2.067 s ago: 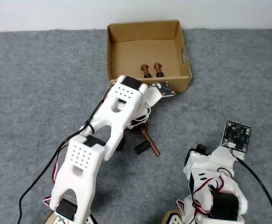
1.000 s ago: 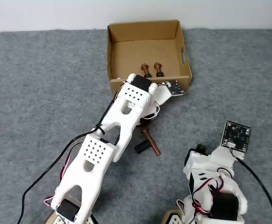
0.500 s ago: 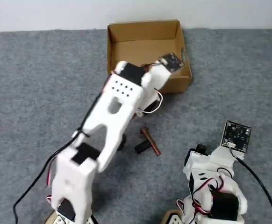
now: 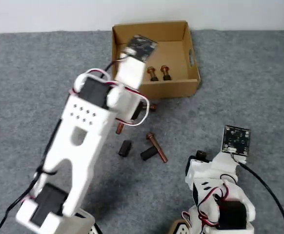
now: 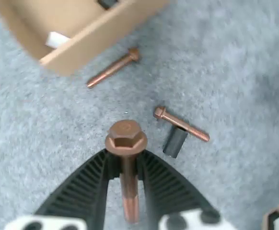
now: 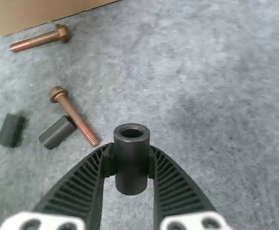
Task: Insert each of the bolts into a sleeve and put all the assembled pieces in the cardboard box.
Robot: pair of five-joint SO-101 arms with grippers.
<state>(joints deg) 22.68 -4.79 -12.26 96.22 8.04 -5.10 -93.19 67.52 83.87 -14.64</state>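
Left wrist view: left end effector [image 5: 126, 159] has raised bolt [image 5: 126, 137].

Copper bolts [image 4: 156, 147], blk sleeves [image 4: 125, 147], brn box [image 4: 154, 90].

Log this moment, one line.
left gripper: shut on bolt | right gripper: shut on sleeve | cardboard box: two assembled pieces | loose: two bolts, two sleeves

Coppery, faintly shiny metal bolts [image 5: 126, 158], matt black sleeves [image 6: 130, 155], plain brown cardboard box [image 4: 154, 46], fuzzy grey carpet [image 4: 259, 83].
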